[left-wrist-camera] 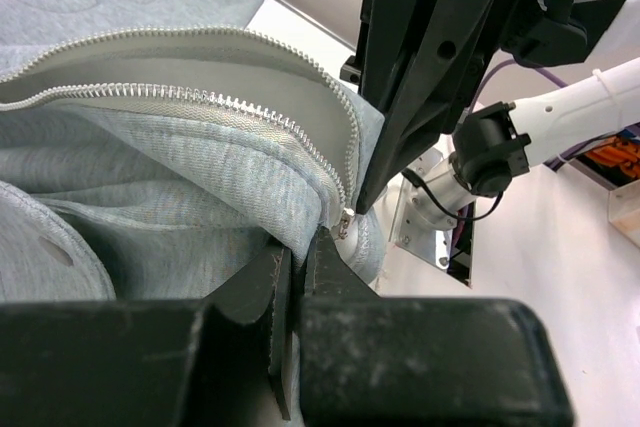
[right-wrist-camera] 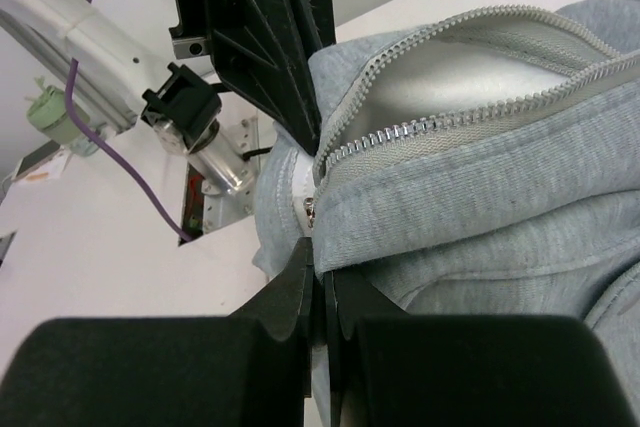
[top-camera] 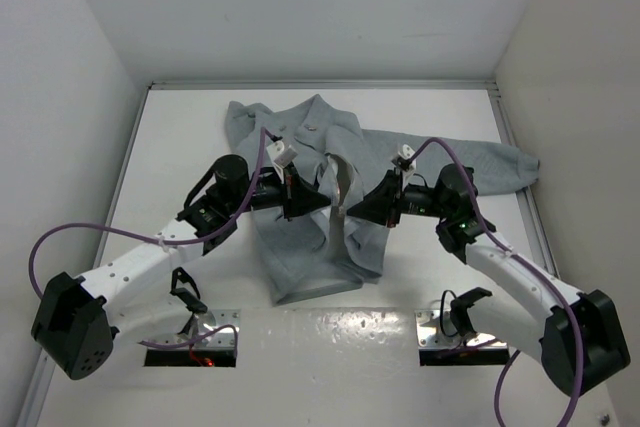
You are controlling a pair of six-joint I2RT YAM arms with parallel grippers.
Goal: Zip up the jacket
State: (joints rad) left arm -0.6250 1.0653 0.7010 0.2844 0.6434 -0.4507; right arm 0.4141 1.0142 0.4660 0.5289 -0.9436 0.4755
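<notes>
Twice pinched at the near end of the open zipper: from the left by the left gripper, fingers all but closed with only a fold of grey hem between them; from the right by the right gripper, fingers likewise all but closed on the hem just under the small metal slider. Meeting almost tip to tip there, around the middle of the white table. Lifted off the surface at that spot into a raised ridge, the two rows of teeth parted beyond the slider and pale lining showing between them. Spread from there across the far half of the table as the jacket, hem towards the near edge, one sleeve stretched out to the right. Behind the grippers, white arm links running back to black bases at the near edge, purple cables looping alongside.
</notes>
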